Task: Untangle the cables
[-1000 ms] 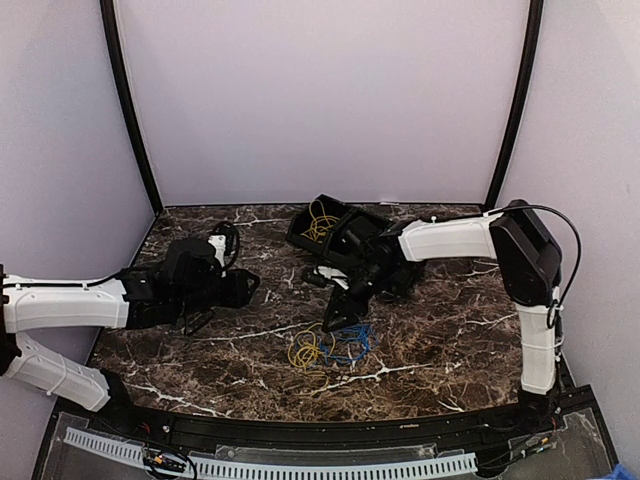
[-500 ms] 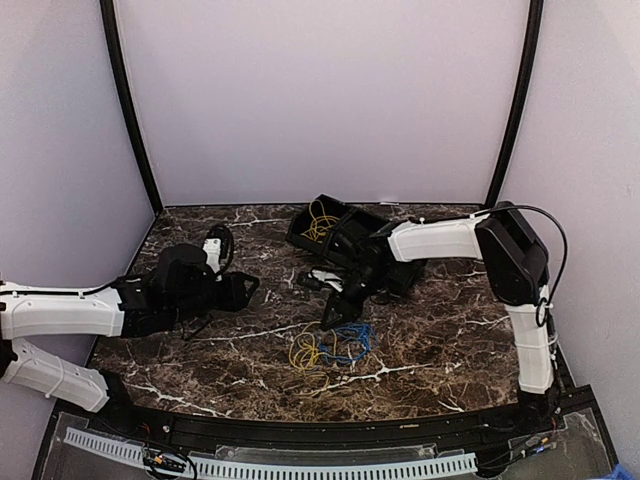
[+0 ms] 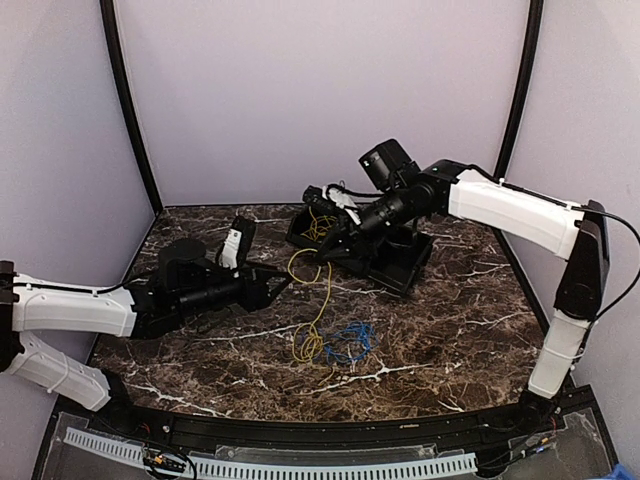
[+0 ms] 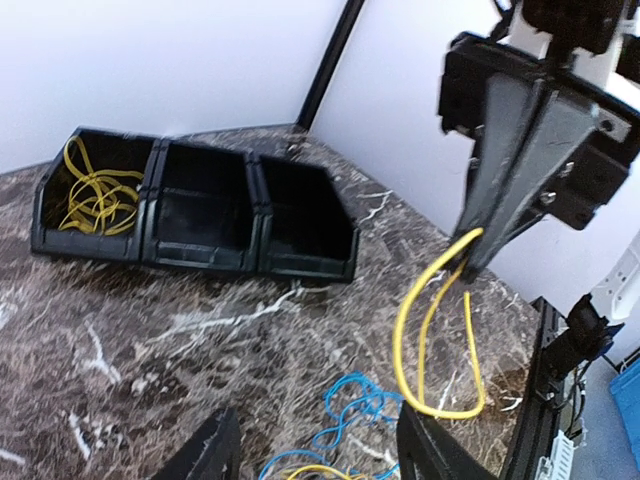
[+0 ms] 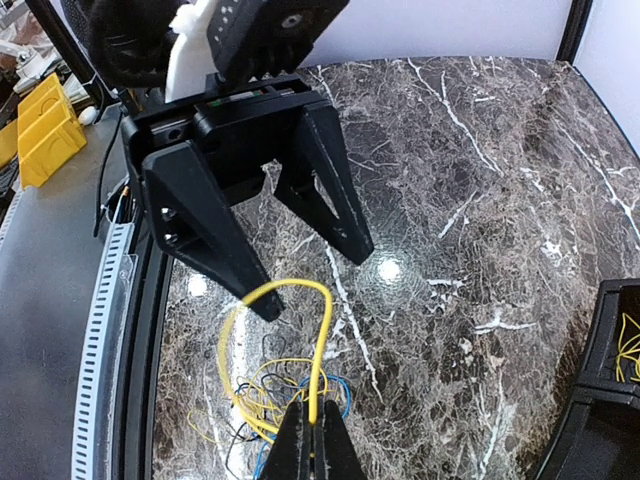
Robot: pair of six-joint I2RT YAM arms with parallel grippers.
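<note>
Yellow cable [image 5: 319, 350] hangs pinched in the right gripper [image 5: 312, 412], left gripper [image 5: 312, 278] gaping; another yellow coil [image 4: 95, 195] lies in one black bin [image 4: 90, 246].

Yellow and blue on dark marble
The yellow cable [image 3: 308, 346] and blue cable [image 3: 350, 343] stand out on the brown-black tabletop [image 3: 450, 320] (veined white throughout); black bins [image 3: 405, 272] at twelve o'clock, one holding more yellow.
</note>
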